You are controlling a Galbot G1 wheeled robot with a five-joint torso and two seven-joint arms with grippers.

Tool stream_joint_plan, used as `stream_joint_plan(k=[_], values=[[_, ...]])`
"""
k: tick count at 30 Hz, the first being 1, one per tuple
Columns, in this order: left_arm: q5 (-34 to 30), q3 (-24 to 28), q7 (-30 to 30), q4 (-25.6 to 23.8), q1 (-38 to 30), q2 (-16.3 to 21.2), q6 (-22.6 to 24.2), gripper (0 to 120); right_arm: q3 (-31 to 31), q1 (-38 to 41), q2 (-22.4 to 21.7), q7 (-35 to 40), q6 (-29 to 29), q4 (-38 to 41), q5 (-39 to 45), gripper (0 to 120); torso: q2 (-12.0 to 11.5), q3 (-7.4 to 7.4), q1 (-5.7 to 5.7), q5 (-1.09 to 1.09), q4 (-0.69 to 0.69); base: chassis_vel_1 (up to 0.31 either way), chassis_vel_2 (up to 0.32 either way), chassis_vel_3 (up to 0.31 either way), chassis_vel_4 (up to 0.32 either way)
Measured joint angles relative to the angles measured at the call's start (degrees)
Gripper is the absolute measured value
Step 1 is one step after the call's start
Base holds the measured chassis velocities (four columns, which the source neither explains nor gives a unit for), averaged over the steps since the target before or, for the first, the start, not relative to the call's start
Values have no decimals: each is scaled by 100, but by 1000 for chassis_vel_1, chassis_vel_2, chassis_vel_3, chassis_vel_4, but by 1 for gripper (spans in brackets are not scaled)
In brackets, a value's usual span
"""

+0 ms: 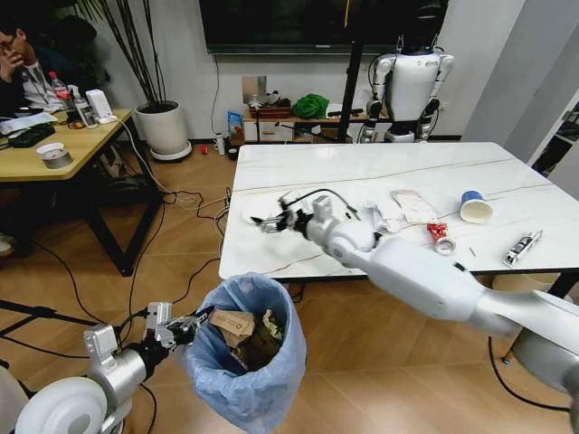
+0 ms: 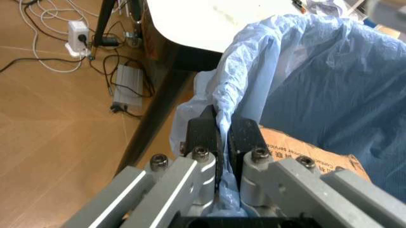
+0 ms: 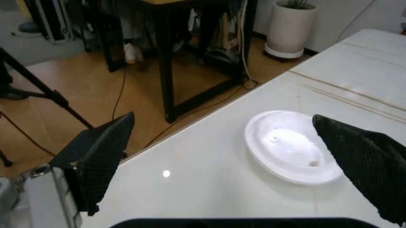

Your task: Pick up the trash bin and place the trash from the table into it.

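The trash bin (image 1: 244, 362), lined with a crinkled light-blue bag, hangs just in front of the table's (image 1: 362, 172) near edge. My left gripper (image 1: 185, 327) is shut on the bin's rim, and its pads (image 2: 203, 130) pinch the blue bag (image 2: 304, 71). Brown cardboard (image 1: 232, 323) and crumpled paper lie inside the bin. My right gripper (image 1: 271, 221) is open and hovers low over a white round lid (image 3: 292, 147) near the table's left end. Still lying on the table are a blue-white paper cup (image 1: 475, 208), a crushed red can, a white wrapper (image 1: 414, 206) and a silver tube (image 1: 522, 249).
A light wooden desk (image 1: 54, 149) stands at the left with cables trailing over the floor below it. A white plant pot (image 1: 165, 127) and another robot (image 1: 409, 86) stand by the back wall. The table's black leg (image 2: 152, 118) is beside the bin.
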Motion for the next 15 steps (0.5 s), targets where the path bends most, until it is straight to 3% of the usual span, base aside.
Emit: stream_joint_plan(k=[5,15], values=[[7,16,3,8,-3,14,-1,0,-136,101,355,-160,29,-529,-105,100,0,0,0,0,-2,0,0,0,0],[21,30,16,18,-14,-18,-4,0,-152,202,499,-420,19,-1021,-110,100,0,-1,-1,1,-3,0,0,0,0]])
